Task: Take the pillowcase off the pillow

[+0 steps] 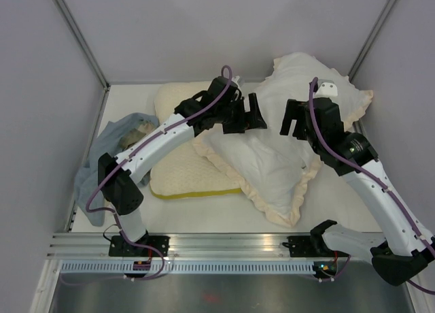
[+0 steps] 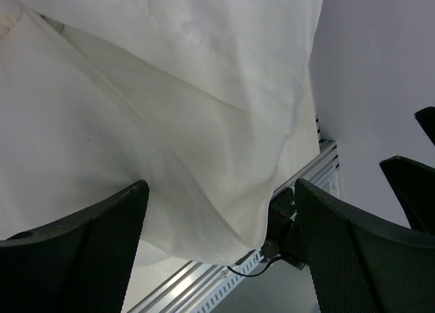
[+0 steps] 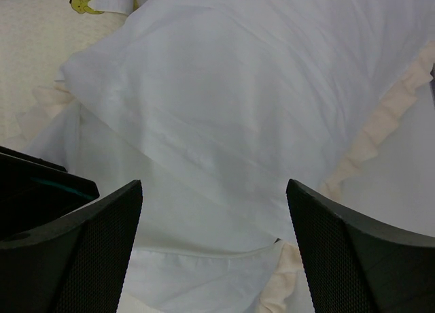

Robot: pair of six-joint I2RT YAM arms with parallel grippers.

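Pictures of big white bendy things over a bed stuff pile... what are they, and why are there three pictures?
Those are two robot arms bolted to a table. The big picture looks down from above. The other two come from little cameras on each wrist, so you see black fingers at the bottom.

The left hand and right hand are both open, holding nothing, hovering above a plump white pillow. The white cloth on top is its pillowcase, showing a cream frilly edge. The robot must separate them.

Beside them lies a flatter yellow-edged pillow, and a blue-grey cloth at the left.
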